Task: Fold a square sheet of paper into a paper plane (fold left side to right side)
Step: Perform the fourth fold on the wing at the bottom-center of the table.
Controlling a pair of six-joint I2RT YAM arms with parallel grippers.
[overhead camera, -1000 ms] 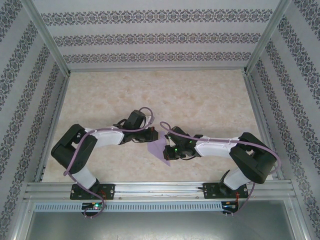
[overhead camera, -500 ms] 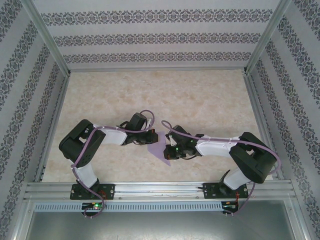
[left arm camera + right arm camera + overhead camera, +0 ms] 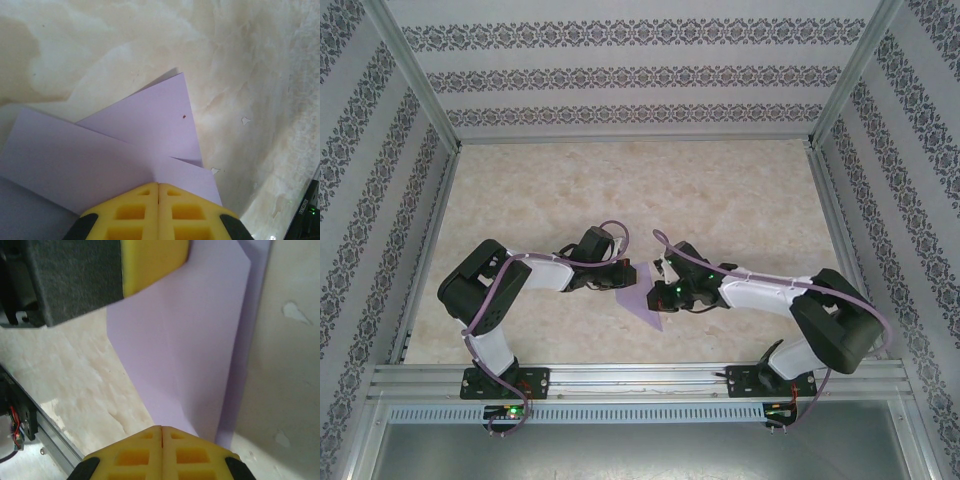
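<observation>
**Folded lavender sheet, both pincers closed**

Sheet of paper point(image 3: 647, 306): partly folded, flat on table point(image 3: 720, 200), at both pincers' tips; more of it bare than a second ago.
Right gripper point(image 3: 161, 432): pads together, empty; raised slightly, elbow bent outward.
Left gripper point(image 3: 158, 192): pads together, empty; elbow outward.

Top view: bright, even, diffuse light from above; table point(image 3: 720, 190) pale and slightly washed out, arms point(image 3: 535, 272) cast only faint soft shadows. Detail coarse; green LED point(image 3: 677, 293) glows at 5 o'clock of centre. Left wrist view: dim patch on table at 10 o'clock; paper point(image 3: 125, 150) goes grey toward 8 o'clock; fingers point(image 3: 135, 212) at 6 o'clock soft. Right wrist view: darker band along paper at 2 o'clock
</observation>
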